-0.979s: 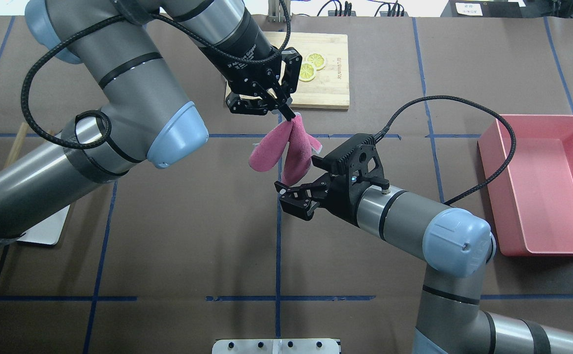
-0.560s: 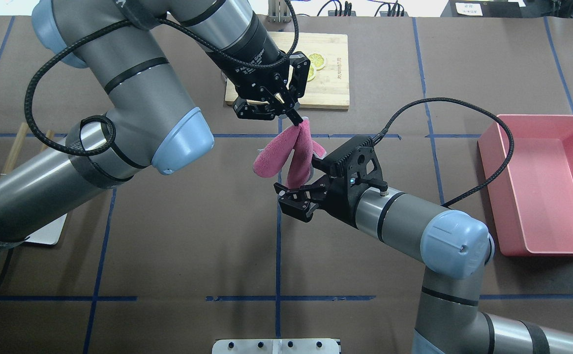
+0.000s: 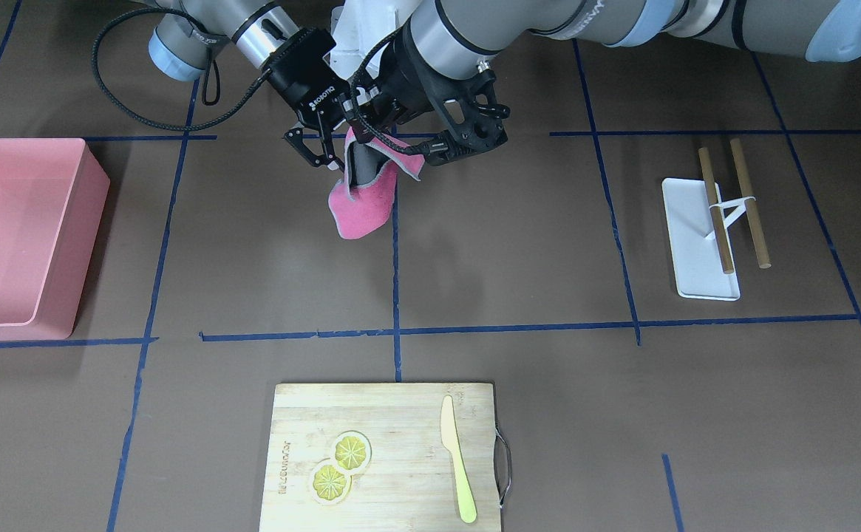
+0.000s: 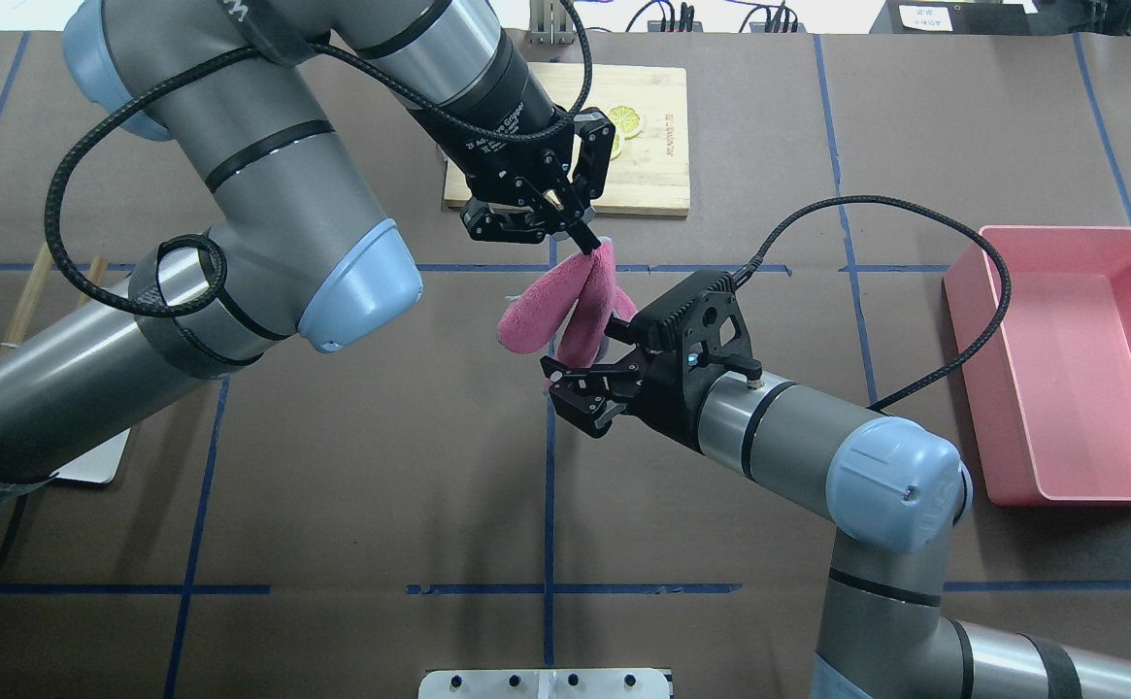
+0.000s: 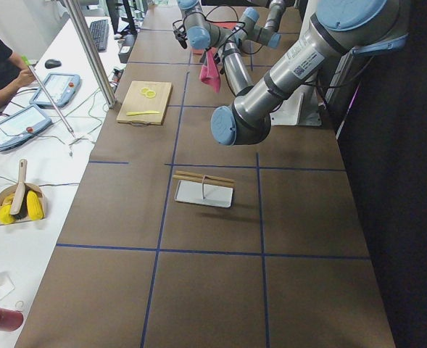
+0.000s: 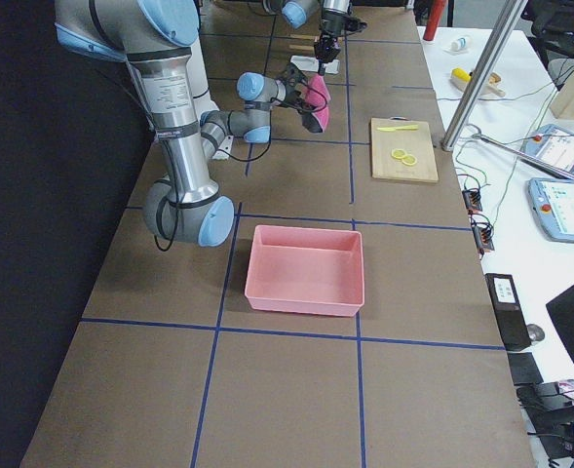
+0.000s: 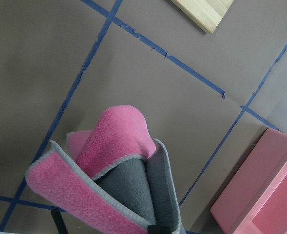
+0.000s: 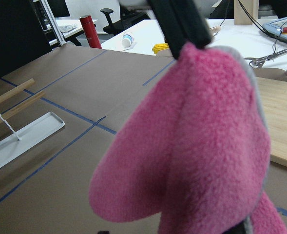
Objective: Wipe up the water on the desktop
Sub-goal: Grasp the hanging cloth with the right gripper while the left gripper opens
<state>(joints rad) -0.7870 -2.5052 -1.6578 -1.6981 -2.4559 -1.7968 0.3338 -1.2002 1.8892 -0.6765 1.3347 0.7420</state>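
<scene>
Two hands meet mid-frame overhead: my left hand (image 4: pixel 582 237) pinches the folded cloth (image 4: pixel 536 311) by one thin edge, and my right hand (image 4: pixel 580 390) stands open at its lower end. The cloth hangs above the tabletop (image 4: pixel 332 466). That slim pinch could slip, or my right hand might close on air.

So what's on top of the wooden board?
Two lemon slices and a yellow knife lie on the board. From overhead, the left arm covers the knife and part of the board.
</scene>
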